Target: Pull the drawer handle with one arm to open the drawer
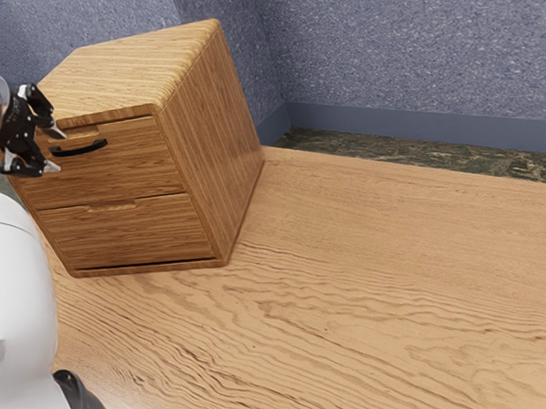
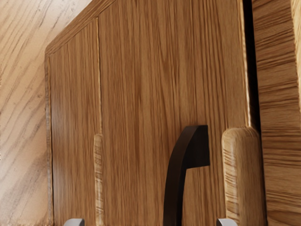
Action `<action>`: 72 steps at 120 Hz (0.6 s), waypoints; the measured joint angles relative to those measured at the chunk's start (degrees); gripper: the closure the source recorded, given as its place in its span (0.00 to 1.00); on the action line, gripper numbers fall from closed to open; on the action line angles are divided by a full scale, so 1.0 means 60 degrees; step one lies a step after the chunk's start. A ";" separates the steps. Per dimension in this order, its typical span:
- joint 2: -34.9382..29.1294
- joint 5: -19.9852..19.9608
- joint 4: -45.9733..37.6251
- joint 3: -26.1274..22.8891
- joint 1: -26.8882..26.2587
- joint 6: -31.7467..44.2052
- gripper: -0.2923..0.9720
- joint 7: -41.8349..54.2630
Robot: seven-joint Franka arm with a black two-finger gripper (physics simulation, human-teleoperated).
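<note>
Exterior view: small wooden cabinet [image 1: 208, 114] w/ two drawers sits on the wood table [image 1: 378, 291], toward the exterior view's left, near the corner of a blue-grey wall [image 1: 411, 27]. The arm comes in from the left edge, and the black gripper [image 1: 43, 149] is right up at the top drawer [image 1: 115, 171], at the left end of its black handle [image 1: 82, 147]. One finger sits above the bar's end and one below it. The top drawer's front looks abt level w/ the lower drawer [image 1: 126, 233] below it; can't tell from here if it's out at all.

Wrist view: camera is close on the drawer front [image 2: 155, 84]. The curved black handle [image 2: 181, 179] rises btwn two grey fingertips [image 2: 225, 222], w/ clear wood showing on either side of it. So the hand is spread wide around the bar, not clamped on it. Just beside the handle is a rounded wooden lip [image 2: 240, 174], and past that a thin dark gap [image 2: 248, 70] btwn the drawer's edge and the cabinet top. The lower drawer's front [image 2: 73, 141] shows on the handle's other side, table grain beyond it.
</note>
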 joint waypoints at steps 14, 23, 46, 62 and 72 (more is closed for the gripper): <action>0.0050 -0.0138 -0.0023 -0.0059 0.0115 -0.0065 0.52 -0.0264; 0.0061 -0.0224 -0.0003 -0.0119 0.0201 -0.0089 0.52 -0.0407; 0.0105 -0.0362 -0.0012 -0.0229 0.0288 -0.0122 0.53 -0.0697; 0.0135 -0.0380 -0.0044 -0.0243 0.0342 -0.0157 0.54 -0.0846; 0.0139 -0.0373 -0.0133 -0.0244 0.0346 -0.0195 0.55 -0.0918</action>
